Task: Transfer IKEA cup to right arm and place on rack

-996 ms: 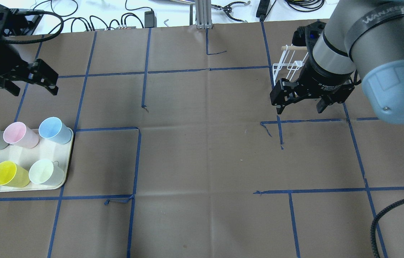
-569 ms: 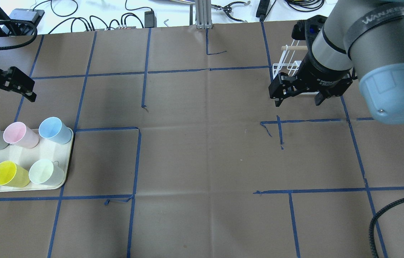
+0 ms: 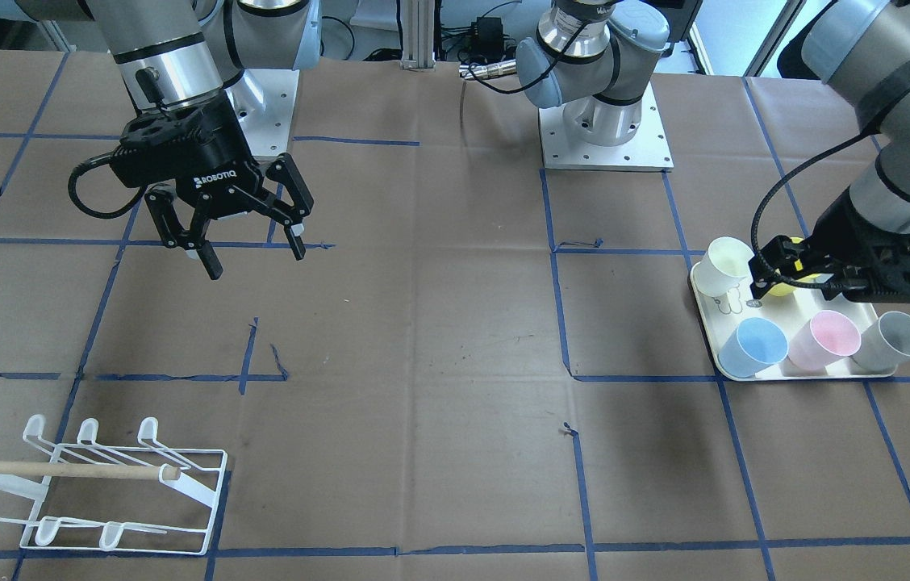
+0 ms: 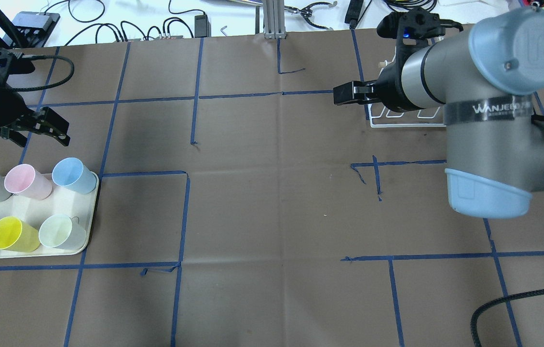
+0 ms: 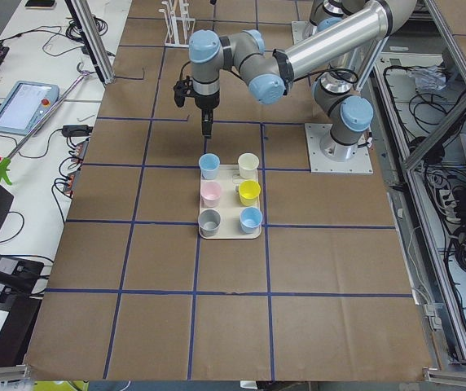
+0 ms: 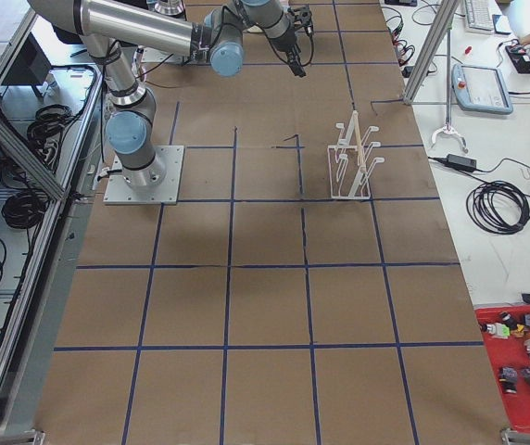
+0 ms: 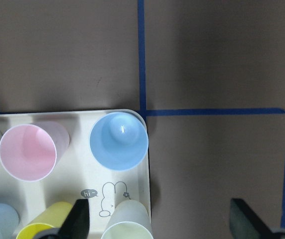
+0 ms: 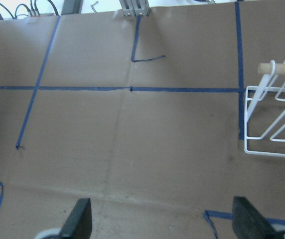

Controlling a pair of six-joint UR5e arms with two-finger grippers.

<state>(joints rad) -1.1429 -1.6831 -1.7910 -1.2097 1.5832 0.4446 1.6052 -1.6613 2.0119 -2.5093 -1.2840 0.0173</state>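
L claw (image 7: 162, 221): spread full wide, empty, hanging over the 12 o'clock edge (overhead cam) of the cream plastic tray w/ bunny doodle (image 4: 35, 207). R claw (image 3: 256, 260): also wide open, nothing in it, up off the brown paper-covered bench (image 4: 272, 207).

Six plastic IKEA tumblers (image 4: 11, 233) all stand mouth-up on the tray at the bench's 8 o'clock. White wire rack w/ wooden dowel (image 3: 100, 471) is at approx 2 o'clock, no cup on it.

Step, imo: L approach for the pick. On wrist cam the pale green tumbler (image 7: 127, 219) sits just inside one finger (image 7: 80, 224), w/ the blue tumbler (image 7: 118, 141) at its 12. Centre on one cup before descending and keep clear of neighbours. Grip the wall so R has room at handover. Squeeze lightly, thin plastic prob flexes.
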